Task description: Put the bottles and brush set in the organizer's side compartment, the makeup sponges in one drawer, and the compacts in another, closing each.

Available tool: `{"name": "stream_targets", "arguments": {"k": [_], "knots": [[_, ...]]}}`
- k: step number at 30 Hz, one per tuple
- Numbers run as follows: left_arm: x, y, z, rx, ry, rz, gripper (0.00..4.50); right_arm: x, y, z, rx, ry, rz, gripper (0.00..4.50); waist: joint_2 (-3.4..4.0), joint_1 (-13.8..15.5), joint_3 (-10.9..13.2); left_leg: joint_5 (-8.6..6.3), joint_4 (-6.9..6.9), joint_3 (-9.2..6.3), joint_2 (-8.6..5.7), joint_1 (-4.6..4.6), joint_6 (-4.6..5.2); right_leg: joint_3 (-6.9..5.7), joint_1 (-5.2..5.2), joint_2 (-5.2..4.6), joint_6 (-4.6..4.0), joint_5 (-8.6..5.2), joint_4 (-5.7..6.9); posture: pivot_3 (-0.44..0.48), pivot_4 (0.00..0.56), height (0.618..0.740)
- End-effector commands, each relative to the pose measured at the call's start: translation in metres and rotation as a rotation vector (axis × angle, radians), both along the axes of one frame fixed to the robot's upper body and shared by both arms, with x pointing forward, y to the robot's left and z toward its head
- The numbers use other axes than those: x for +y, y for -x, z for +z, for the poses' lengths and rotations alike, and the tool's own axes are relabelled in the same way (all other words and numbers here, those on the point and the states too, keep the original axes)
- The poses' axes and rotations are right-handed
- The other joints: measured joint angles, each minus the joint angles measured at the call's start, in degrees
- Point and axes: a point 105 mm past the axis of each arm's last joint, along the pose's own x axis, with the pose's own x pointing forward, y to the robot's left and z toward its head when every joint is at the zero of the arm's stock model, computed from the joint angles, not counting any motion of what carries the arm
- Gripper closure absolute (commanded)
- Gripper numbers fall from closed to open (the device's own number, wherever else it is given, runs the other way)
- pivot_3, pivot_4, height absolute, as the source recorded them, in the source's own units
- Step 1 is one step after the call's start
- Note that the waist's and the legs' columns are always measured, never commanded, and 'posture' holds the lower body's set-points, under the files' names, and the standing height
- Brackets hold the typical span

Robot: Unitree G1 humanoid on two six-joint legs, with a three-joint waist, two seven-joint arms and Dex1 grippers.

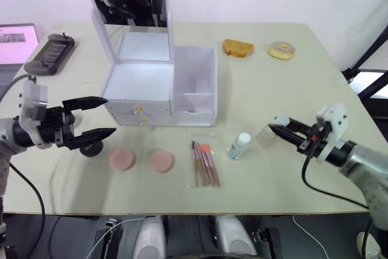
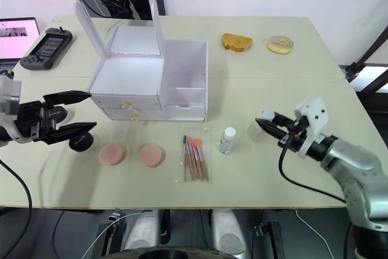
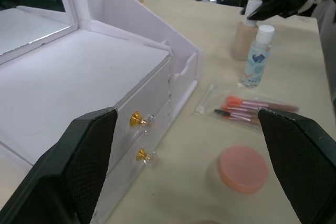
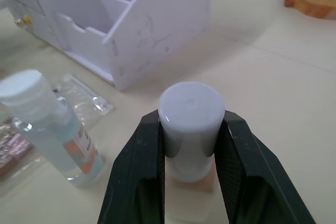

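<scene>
Head view: the right gripper [image 1: 280, 127] has its fingers clamped on a bottle [image 1: 265, 136] right of the desk's middle. Left wrist view: left gripper [image 3: 186, 124] fingers apart. Right wrist view: the smooth cap [image 4: 191, 113] looks slippery; grip lower.

Two bottles [image 1: 239, 145] [image 4: 191, 129], two sponges [image 1: 122, 159] [image 1: 161, 161], one brush set [image 1: 205, 164], one organizer [image 1: 194, 89]

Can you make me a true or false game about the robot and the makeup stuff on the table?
1. The right gripper holds a white-capped bottle. True.
2. The brush set is already inside the organizer. False: it lies on the table in front of it.
3. The left gripper is open. True.
4. Both drawers are pulled out. False: both are shut.
5. Two pink sponges lie on the table. True.
</scene>
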Motion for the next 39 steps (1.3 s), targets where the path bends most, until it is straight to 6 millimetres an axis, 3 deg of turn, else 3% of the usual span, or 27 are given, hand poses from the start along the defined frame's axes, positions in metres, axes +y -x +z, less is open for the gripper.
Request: {"name": "stream_targets", "arguments": {"k": [1,9,18,22,27,39], "knots": [[0.009,0.002,0.003,-0.036,0.009,0.042,0.0,0.009,0.001,0.046,-0.104,-0.001,0.065,3.73,0.0,-0.01,0.0,0.0,0.0,0.0,0.0,0.0,0.0,0.0,-0.02,0.0,0.0,0.0,0.03,0.0,0.15,0.74],[0.012,0.004,-0.001,-0.048,0.026,0.078,0.0,0.064,-0.004,0.097,-0.083,0.009,0.378,3.73,0.02,-0.56,0.02,0.0,-0.05,0.04,0.06,-0.06,0.0,0.02,-0.17,0.0,-0.02,0.0,0.04,0.0,0.15,0.74],[0.014,0.016,0.0,-0.078,0.024,0.109,0.0,0.111,-0.033,0.11,-0.113,0.099,0.624,3.73,0.02,-1.23,0.02,0.01,0.12,0.05,0.06,-0.89,0.02,0.0,-0.96,0.03,0.03,0.04,0.21,0.0,0.15,0.74],[0.015,0.024,0.003,-0.103,0.034,0.151,0.0,0.132,-0.058,0.105,-0.15,0.161,0.716,3.73,0.02,-1.38,0.02,0.01,0.16,0.05,0.06,-0.9,0.02,-0.01,-0.98,0.06,0.03,0.04,0.28,0.0,0.15,0.74],[0.018,0.032,0.001,-0.106,0.033,0.191,0.0,0.147,-0.07,0.101,-0.164,0.192,0.801,3.73,0.04,-1.11,0.03,0.01,0.13,0.04,0.06,-0.93,0.02,-0.04,-0.98,0.06,0.04,0.05,0.29,0.0,0.15,0.74],[0.021,0.047,0.001,-0.126,0.011,0.244,0.0,0.153,-0.094,0.069,-0.133,0.28,0.875,3.73,0.06,-1.35,0.04,0.01,0.14,0.04,0.07,-0.9,0.02,-0.06,-0.98,0.06,0.11,0.09,0.33,0.0,0.15,0.74]]}}
